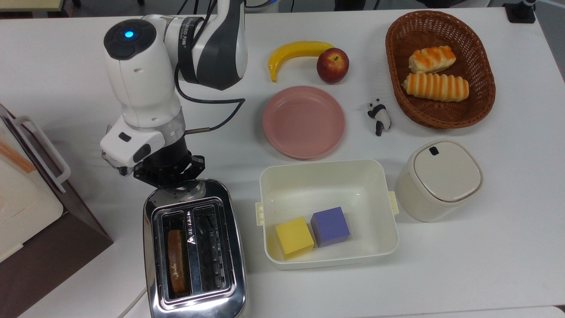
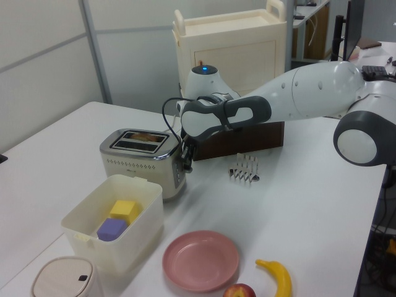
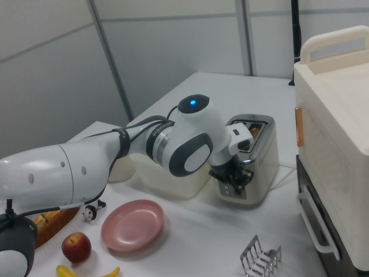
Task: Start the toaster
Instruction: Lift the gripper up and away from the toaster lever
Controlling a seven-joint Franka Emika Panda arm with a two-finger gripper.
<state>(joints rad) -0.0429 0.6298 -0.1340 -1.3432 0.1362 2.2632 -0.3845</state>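
Toaster (image 1: 194, 249) sits lower left of centre in the top view, long axis running up the frame, one bread slice (image 1: 178, 261) sunk low in its left slot. I have the gripper (image 1: 170, 174) parked at the toaster's upper end, where the lever should be, so I judge I'm pressing it down; the fingers are pressed together. Counts: one pink plate (image 1: 303, 122), one banana (image 1: 295, 53), one apple (image 1: 332, 65), one panda figure (image 1: 379, 116), one wicker basket (image 1: 396, 84) with two bread rolls, one white tub (image 1: 329, 176) holding two blocks (yellow and purple), one lidded white container (image 1: 438, 179).

Left view: toaster at centre left, gripper (image 2: 185, 156) hard against its right-hand end face, low down, which suits a lever near the bottom of its travel. One wire toast rack (image 2: 245, 168) stands just right of it, apart. One brown-and-cream box appliance (image 2: 238, 55) is behind the arm.

Right view: toaster at centre right, gripper (image 3: 235, 180) low on its near end face, arm reaching in from the lower left of the frame.
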